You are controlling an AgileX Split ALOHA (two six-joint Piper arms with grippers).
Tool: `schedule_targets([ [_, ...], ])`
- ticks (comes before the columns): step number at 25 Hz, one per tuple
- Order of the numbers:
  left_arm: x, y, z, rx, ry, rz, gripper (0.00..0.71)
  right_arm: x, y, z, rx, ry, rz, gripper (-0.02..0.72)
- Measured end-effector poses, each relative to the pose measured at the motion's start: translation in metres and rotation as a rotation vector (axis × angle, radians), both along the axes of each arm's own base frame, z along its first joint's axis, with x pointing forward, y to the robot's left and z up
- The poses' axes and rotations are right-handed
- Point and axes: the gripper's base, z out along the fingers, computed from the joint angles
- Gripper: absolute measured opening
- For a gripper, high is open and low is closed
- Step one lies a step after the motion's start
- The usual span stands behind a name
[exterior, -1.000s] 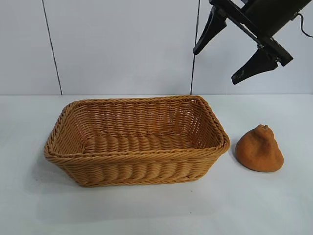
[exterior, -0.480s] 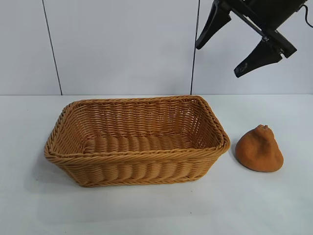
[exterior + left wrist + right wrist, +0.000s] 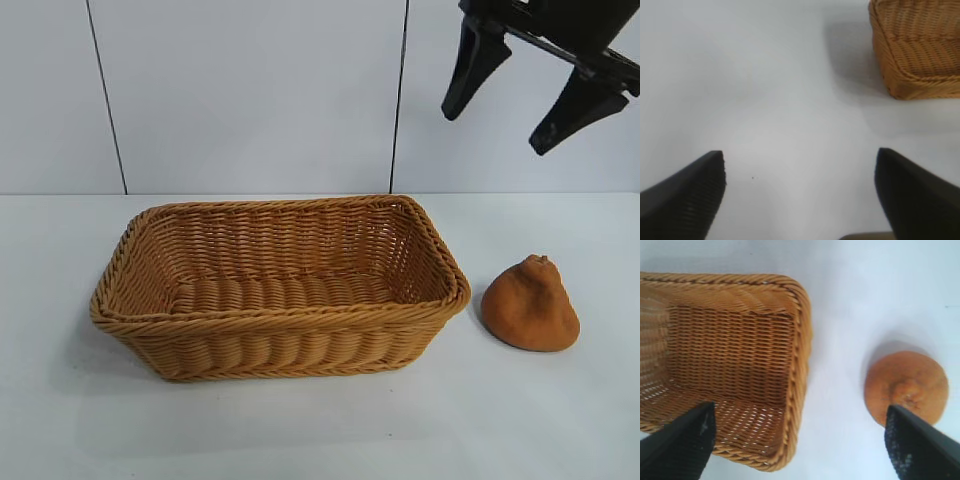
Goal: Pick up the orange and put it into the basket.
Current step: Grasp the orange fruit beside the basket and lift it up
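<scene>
The orange (image 3: 530, 304), a lumpy orange-brown pear-shaped fruit, sits on the white table just right of the basket (image 3: 280, 325). The tan wicker basket is empty. My right gripper (image 3: 495, 130) hangs high at the top right, above the gap between basket and orange, open and empty. In the right wrist view the orange (image 3: 906, 385) lies beside one fingertip and the basket's end (image 3: 800, 340) lies beside the other. My left gripper (image 3: 800, 165) is open and empty over bare table, with a basket corner (image 3: 915, 50) farther off. The left arm is out of the exterior view.
The white table (image 3: 320, 430) has free room in front of and to the right of the orange. A white panelled wall (image 3: 250, 90) stands behind.
My right gripper has moved right and slightly up, and has turned so that its fingers point more steeply down. The orange and basket have not moved.
</scene>
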Motion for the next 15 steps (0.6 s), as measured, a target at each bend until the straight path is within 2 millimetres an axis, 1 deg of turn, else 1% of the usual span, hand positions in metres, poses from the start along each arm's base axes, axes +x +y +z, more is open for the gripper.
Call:
schedule_targets([
  [2,-0.007,0.000,0.000,-0.002,-0.047,0.000,0.583,0.001,-0.010,-0.001,-0.042,0.002,-0.028,0.631],
  [5,-0.009,0.001,0.000,0.003,-0.056,0.003,0.583,0.003,-0.024,-0.002,-0.065,0.002,-0.067,0.631],
  [7,-0.009,0.001,0.000,0.003,-0.056,0.003,0.583,0.004,-0.029,-0.002,-0.070,0.003,-0.081,0.631],
  [9,-0.009,0.001,0.000,0.003,-0.056,0.003,0.583,0.007,-0.031,-0.008,-0.075,0.016,-0.084,0.631],
  [12,-0.009,0.001,0.000,0.003,-0.056,0.003,0.583,0.013,-0.030,-0.026,-0.079,0.063,-0.082,0.631],
  [15,-0.009,0.001,0.000,0.003,-0.056,0.003,0.583,0.023,-0.030,-0.055,-0.091,0.115,-0.086,0.631],
])
